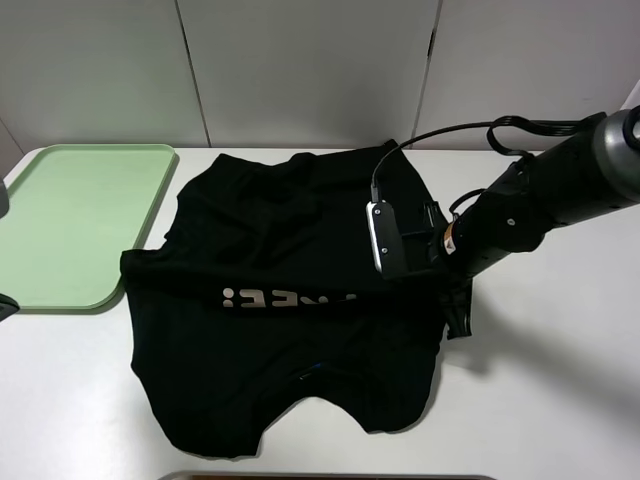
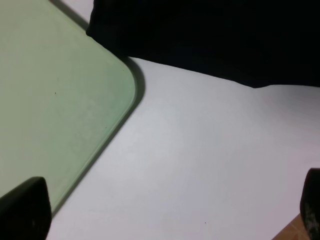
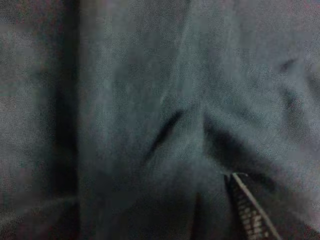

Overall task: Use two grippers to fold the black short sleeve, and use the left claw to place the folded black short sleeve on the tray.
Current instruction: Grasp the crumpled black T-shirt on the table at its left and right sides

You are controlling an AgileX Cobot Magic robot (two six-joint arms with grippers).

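The black short sleeve (image 1: 290, 300) lies spread on the white table, its white letters (image 1: 285, 298) across the middle. One edge of it shows in the left wrist view (image 2: 210, 35). The pale green tray (image 1: 80, 225) sits to its left, touching the sleeve's edge, and its rounded corner (image 2: 65, 100) is far below my left gripper (image 2: 167, 212), which is open over bare table. My right gripper (image 1: 415, 265) is low over the shirt's right side, black against black below its silver camera box (image 1: 383, 237). In the right wrist view, creased cloth (image 3: 160, 120) fills the frame and only one ribbed finger pad (image 3: 250, 212) shows.
The white table (image 1: 560, 390) runs out to the right of and in front of the shirt. Grey wall panels (image 1: 300, 70) stand close behind. A dark strip (image 1: 330, 477) lies along the front edge. The right arm (image 1: 540, 200) and its cable (image 1: 450, 130) reach in from the right.
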